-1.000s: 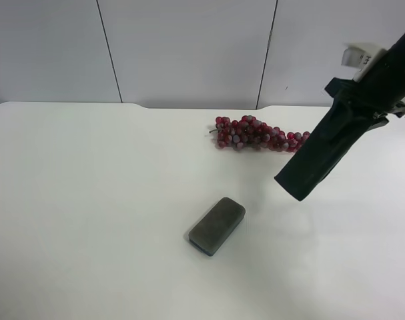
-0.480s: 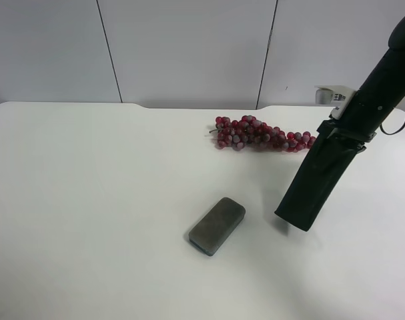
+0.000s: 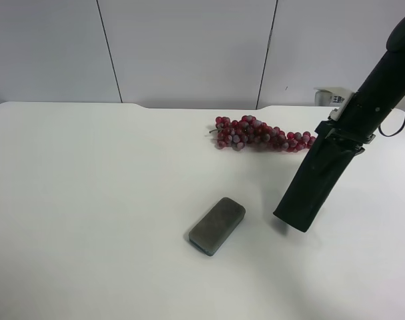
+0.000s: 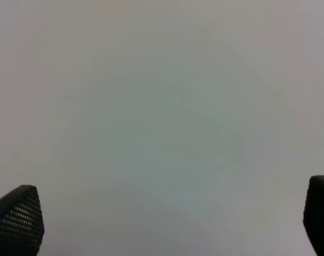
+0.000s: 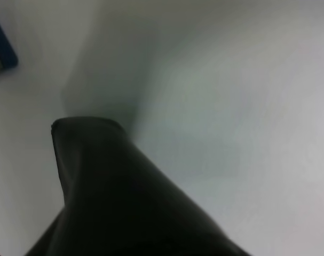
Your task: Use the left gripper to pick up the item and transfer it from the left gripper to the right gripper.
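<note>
The dark green case [image 3: 312,190] hangs tilted from the right gripper [image 3: 343,135], on the black arm with a white part at the exterior high view's right. The case's lower end is just above the table, right of the grey block [image 3: 217,225]. In the right wrist view the case [image 5: 113,197] fills the foreground and hides the fingers. The left gripper [image 4: 167,221] is open and empty over bare white table; only its two fingertips [image 4: 17,220] show, far apart. The left arm is out of the exterior high view.
A bunch of red-purple grapes [image 3: 259,135] lies behind the case, near the table's back edge. A blue-edged corner [image 5: 1,48] shows in the right wrist view. The white table [image 3: 89,200] stretches left, with a grey wall behind.
The right arm has lowered and swung the case more upright, bringing its lower end down close to the table. The block and the grapes have not moved.
</note>
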`<state>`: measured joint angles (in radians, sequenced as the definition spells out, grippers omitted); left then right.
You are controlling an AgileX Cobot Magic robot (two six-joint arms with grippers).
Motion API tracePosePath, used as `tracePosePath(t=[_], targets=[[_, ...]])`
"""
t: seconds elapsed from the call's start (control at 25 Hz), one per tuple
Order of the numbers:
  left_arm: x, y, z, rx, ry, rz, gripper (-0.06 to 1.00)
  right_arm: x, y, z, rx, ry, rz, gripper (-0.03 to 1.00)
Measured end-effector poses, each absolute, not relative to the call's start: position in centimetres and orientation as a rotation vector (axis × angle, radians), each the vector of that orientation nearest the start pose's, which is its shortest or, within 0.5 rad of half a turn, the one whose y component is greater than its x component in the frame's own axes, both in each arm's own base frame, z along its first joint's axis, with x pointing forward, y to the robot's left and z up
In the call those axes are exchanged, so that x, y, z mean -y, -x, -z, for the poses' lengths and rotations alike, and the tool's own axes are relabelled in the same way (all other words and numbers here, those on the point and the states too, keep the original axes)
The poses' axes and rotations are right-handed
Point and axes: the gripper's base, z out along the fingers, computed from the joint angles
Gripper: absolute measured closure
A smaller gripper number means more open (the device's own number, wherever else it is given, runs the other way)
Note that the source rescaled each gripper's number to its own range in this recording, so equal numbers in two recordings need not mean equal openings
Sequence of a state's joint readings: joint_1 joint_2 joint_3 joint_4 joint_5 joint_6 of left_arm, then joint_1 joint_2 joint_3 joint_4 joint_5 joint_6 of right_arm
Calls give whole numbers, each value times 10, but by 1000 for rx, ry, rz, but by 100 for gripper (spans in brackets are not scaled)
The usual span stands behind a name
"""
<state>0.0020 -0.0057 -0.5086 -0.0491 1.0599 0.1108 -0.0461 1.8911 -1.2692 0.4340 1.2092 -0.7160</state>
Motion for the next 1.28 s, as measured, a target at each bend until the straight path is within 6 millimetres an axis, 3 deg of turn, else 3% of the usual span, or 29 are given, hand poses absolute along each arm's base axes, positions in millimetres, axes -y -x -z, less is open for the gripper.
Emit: tracePosePath(t=[0.08, 0.16, 0.28, 0.36, 0.4, 0.56, 0.88, 1.12, 1.28], targets=[[4, 7, -280, -2025, -113, -13, -4, -20, -342, -187, -3005, 707, -667, 97], [4, 7, -280, -2025, -113, -13, -4, -20, -342, -187, -3024, 656, -668, 85], [4, 7, -280, -2025, -113, -13, -4, -19, -342, -187, -3062, 562, -659, 28], [4, 7, -280, -2025, -113, -13, -4, -18, -342, -187, -3084, 518, -644, 9], [4, 7, -280, -2025, -113, -13, -4, -18, -342, -186, -3091, 505, -639, 4], [4, 7, -280, -2025, -113, -13, -4, -18, -341, -186, -3099, 492, -630, -2], [4, 7, -280, -2025, -114, -13, -4, -13, -339, -194, -3096, 527, -542, -3], [4, 7, -280, -2024, -114, -13, -4, -13, -332, -224, -3021, 492, -481, -3], [4, 7, -280, -2024, -114, -13, -5, -13, -319, -260, -2922, 484, -421, -3]])
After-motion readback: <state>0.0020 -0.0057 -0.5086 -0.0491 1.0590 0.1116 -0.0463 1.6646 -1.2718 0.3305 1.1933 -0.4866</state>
